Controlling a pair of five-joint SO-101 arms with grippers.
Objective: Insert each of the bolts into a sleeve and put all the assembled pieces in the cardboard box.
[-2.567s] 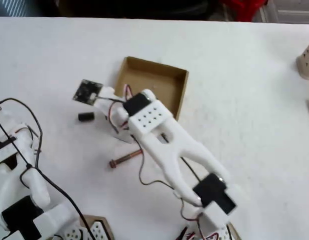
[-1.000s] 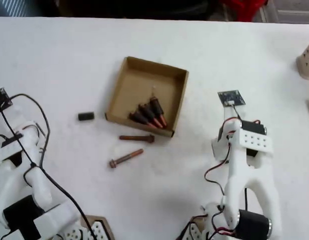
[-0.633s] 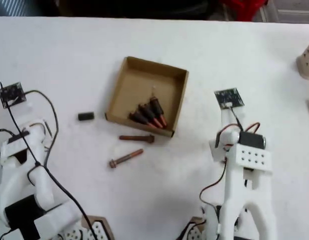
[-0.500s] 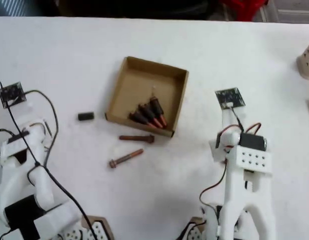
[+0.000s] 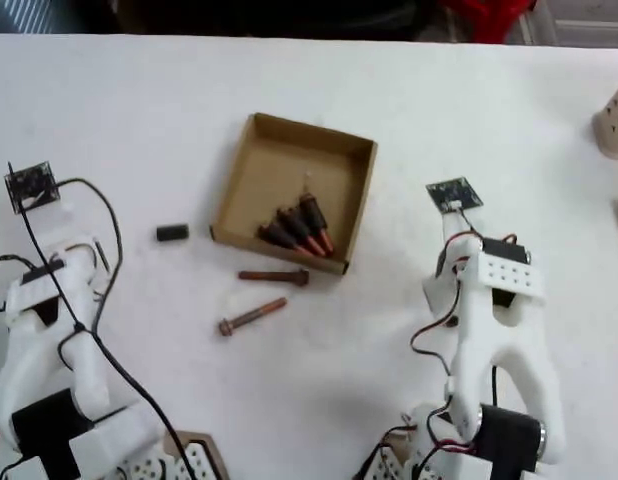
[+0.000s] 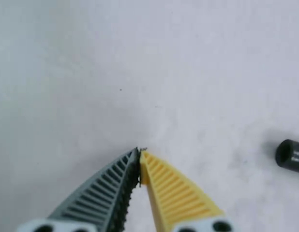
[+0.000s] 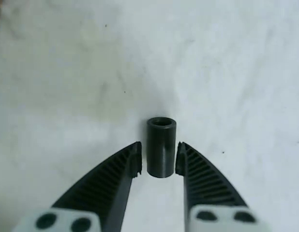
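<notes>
The cardboard box stands mid-table with three assembled pieces lying in its near corner. Two copper bolts lie on the table just in front of it. A loose black sleeve lies to the left of the box. My right gripper is open around a second black sleeve on the white table to the right of the box. My left gripper is shut on nothing, over bare table near the loose sleeve. Both arms hide their grippers from above.
A cream perforated object stands at the right edge. Black and red cables trail from both arms near the front. Brown arm bases sit at the front edge. Open table lies behind the box and between the arms.
The right arm swung away from the left side of the box to the right of the table. The left arm's wrist came forward and a little toward the loose sleeve.
</notes>
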